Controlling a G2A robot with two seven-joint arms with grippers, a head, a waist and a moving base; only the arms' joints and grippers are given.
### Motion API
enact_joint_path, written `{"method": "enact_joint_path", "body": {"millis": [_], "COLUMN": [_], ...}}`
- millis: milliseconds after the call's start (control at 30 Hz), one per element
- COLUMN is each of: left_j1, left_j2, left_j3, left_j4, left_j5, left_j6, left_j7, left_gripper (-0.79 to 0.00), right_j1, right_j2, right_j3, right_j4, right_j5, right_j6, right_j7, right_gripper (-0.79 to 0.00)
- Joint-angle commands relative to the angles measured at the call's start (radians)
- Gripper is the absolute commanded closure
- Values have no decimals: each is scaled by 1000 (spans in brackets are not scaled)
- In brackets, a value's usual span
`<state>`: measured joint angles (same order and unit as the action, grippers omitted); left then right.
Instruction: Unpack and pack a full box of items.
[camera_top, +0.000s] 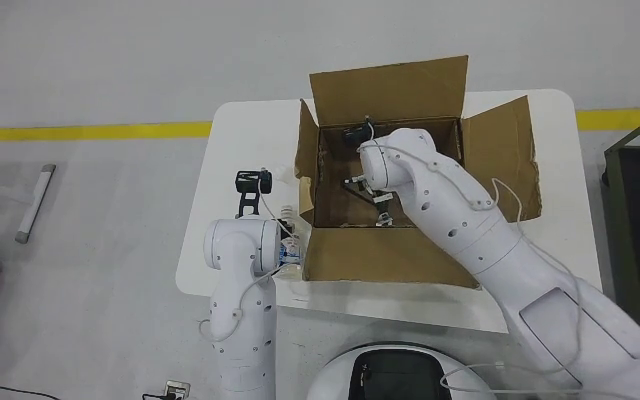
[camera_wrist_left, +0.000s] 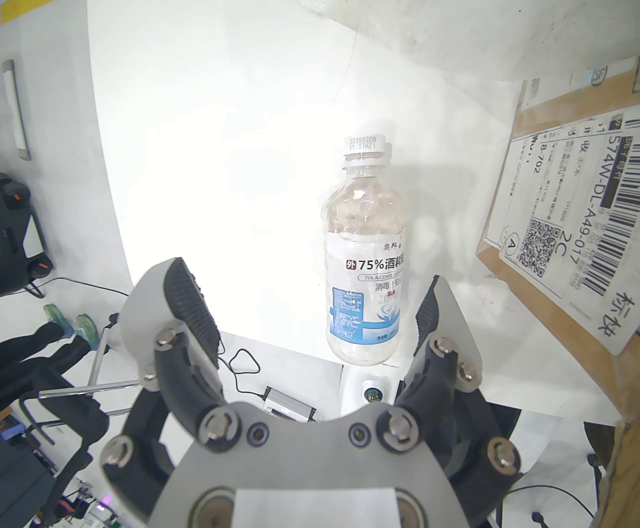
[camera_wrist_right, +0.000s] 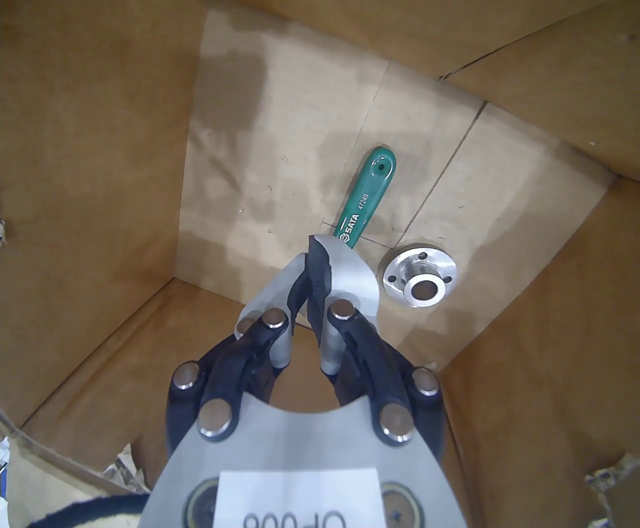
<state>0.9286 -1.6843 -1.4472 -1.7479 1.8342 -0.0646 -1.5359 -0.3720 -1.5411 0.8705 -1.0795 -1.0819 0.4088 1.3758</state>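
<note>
Left gripper (camera_wrist_left: 308, 275): is hanging over the near edge of the table (camera_top: 250, 140), just off the box's left side; its fingers (camera_wrist_left: 185, 300) are standing wide apart and gripping nothing.

Bottle (camera_wrist_left: 365, 280): clear, with a white cap and a blue-and-white label. It is sitting on the table just ahead of the spread fingers, closer to one finger than to the other. Its base is nearer the gripper and its cap farther off; I cannot tell whether it is standing or lying.

Box (camera_top: 390, 255): brown cardboard, sitting on the table with all its flaps folded outward, the bottle just beside its left wall.

Shipping label (camera_wrist_left: 575, 210): is sticking to the box's outer wall that faces the bottle.

Right gripper (camera_wrist_right: 315, 255): is reaching down inside the box, its black pads (camera_wrist_right: 317, 272) pressing together at the tips.

Green-handled tool (camera_wrist_right: 367, 192): is lying flat on the box floor. Its near end is running behind the closed fingertips, so I cannot tell whether the gripper is touching it.

Metal flange (camera_wrist_right: 419, 281): a round silver disc with a centre bore, lying on the box floor just beside the tool and apart from the gripper.

Back flap (camera_top: 390, 90): is standing open at the box's far side.

Yellow line (camera_top: 100, 130): is running across the grey floor beyond the table.
</note>
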Motion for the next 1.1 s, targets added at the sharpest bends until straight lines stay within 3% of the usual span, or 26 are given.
{"method": "enact_joint_path", "body": {"millis": [0,100,200,267,367,733,1067], "left_j1": [0,0,0,0,0,0,0], "left_j2": [0,0,0,0,0,0,0], "left_j3": [0,0,0,0,0,0,0], "left_j4": [0,0,0,0,0,0,0], "left_j5": [0,0,0,0,0,0,0], "left_j6": [0,0,0,0,0,0,0], "left_j7": [0,0,0,0,0,0,0], "left_gripper": [-785,-785,-785,-785,-785,-785,-785], "right_j1": [-9,-8,0,8,26,72,42], "right_j2": [1,-4,-13,-22,-39,-105,-138], "right_j3": [-5,-24,-44,-49,-53,-31,1], "right_j4": [-6,-13,8,27,79,259,279], "right_j5": [-18,-58,-96,-109,-137,-164,-211], "right_j6": [-11,8,1,3,-1,-6,44], "right_j7": [-7,27,34,33,37,42,-9], "right_gripper": [0,0,-206,-222,-342,-348,-332]}}
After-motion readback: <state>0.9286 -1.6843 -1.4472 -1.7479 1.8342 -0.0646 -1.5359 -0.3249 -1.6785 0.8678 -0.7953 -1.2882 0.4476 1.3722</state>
